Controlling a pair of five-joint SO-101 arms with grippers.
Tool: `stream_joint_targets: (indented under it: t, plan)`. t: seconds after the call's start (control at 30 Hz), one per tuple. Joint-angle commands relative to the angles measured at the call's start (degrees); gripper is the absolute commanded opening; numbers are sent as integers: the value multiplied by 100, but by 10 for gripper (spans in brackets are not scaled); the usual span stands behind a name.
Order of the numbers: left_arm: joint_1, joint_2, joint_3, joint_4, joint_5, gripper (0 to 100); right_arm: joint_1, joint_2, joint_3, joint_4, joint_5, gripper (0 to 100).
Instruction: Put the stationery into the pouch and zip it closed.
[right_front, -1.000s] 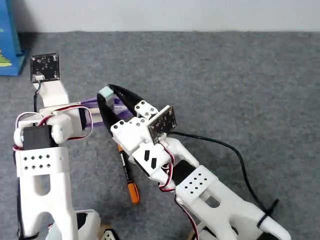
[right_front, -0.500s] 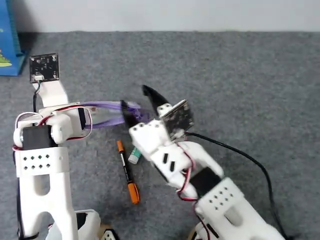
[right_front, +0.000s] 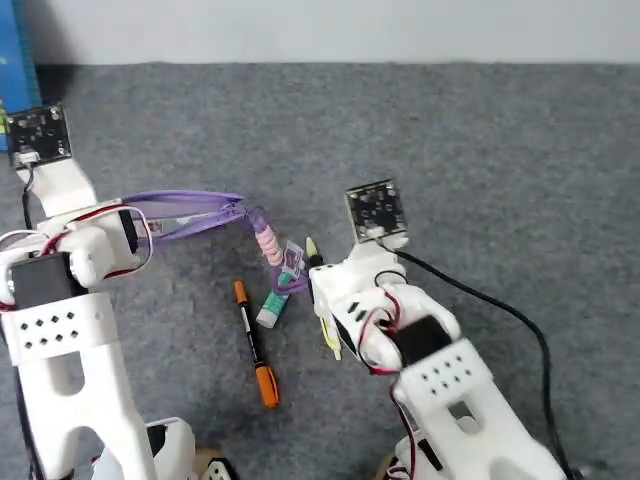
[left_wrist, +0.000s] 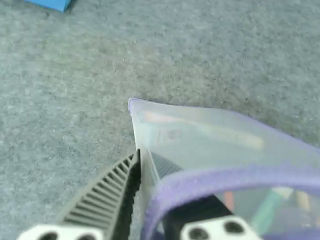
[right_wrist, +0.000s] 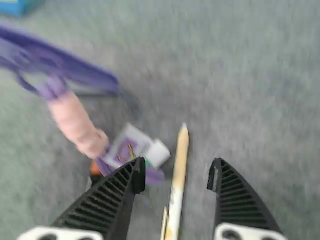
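Left gripper (left_wrist: 147, 165) pinches the pouch (left_wrist: 200, 142); right gripper (right_wrist: 177, 169) is spread astride the pencil (right_wrist: 181, 142), which could roll aside if 1 jaw touches first.

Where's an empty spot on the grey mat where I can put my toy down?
The biggest bare patch of mat lies between the black cable and the white wall. Another strip runs along the wall beyond the pouch. The middle is crowded: orange pen, pencil, green-capped stick and pink strap lie close together.
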Motion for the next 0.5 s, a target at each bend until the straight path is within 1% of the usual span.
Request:
stream_joint_targets:
  t: [0.0, 0.1, 0.3, 0.47]
  plan:
    - [-44, -26, -418, 79, 62, 13, -84, 892, -79, -374, -26, 209]
    - [-44, -26, -391, 88, 62, 13, -215, 1780, -202, -804, -9, 209]
    - [-44, -26, -391, 158, 62, 13, -189, 3389, -1371, -558, -35, 209]
    - [-44, -26, -382, 158, 62, 13, -57, 4224, -2198, -514, -35, 209]
